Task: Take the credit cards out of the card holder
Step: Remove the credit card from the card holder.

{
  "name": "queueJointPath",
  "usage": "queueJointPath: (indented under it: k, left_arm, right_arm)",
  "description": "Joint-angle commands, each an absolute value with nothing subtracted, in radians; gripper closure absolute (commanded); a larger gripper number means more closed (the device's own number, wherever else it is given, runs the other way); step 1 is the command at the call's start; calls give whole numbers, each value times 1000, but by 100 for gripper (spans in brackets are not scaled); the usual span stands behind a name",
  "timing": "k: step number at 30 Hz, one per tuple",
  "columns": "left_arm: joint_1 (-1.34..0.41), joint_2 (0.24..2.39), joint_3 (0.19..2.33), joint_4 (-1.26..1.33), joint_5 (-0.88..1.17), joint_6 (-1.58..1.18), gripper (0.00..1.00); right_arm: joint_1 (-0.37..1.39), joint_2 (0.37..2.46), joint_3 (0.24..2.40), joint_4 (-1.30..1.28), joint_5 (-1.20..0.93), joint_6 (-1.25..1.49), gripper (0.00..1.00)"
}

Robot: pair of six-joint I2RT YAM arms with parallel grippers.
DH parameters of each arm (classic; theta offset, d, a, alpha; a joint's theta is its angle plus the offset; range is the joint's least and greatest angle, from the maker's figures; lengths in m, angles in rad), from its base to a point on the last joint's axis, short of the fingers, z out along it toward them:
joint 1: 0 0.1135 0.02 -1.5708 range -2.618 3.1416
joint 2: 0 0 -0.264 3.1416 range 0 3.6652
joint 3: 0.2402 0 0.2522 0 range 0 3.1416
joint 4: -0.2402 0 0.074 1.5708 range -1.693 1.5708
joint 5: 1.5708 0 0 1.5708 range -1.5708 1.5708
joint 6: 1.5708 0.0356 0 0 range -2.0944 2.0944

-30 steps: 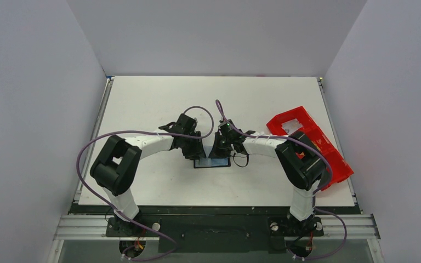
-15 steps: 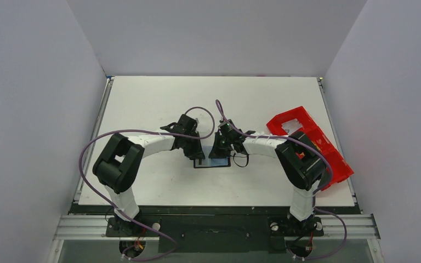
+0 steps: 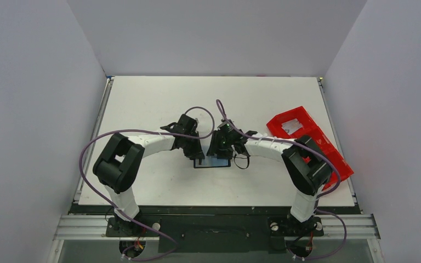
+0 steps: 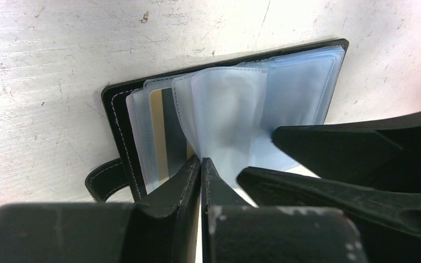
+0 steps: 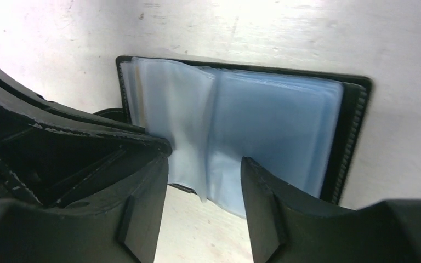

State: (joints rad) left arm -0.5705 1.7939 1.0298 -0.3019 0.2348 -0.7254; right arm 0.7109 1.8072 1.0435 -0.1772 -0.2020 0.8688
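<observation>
White tabletop carries the small flat black folding card holder, lying open between both arms. The left gripper is clenched on a clear plastic sleeve, lifting it, I'd judge, to expose the gold-striped card beneath. The right gripper hangs parted over the pages, ready to pick. A red plastic compartment tray sits well apart.

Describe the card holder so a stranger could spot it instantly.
On the white table, look at the middle, between the left gripper and right gripper. The card holder lies open there: flat, black, with clear blue-grey sleeves, unlike the red tray at the right edge.
</observation>
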Motion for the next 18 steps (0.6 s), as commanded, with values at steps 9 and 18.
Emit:
queueJointPath:
  k: [9, 18]
  left_arm:
    - [-575, 1757, 1061, -266, 253, -711, 100]
    - [-608, 1774, 1119, -239, 288, -714, 89]
  right_arm:
    - [657, 1550, 1009, -382, 79, 878, 38]
    - [623, 1471, 963, -402, 97, 867, 37]
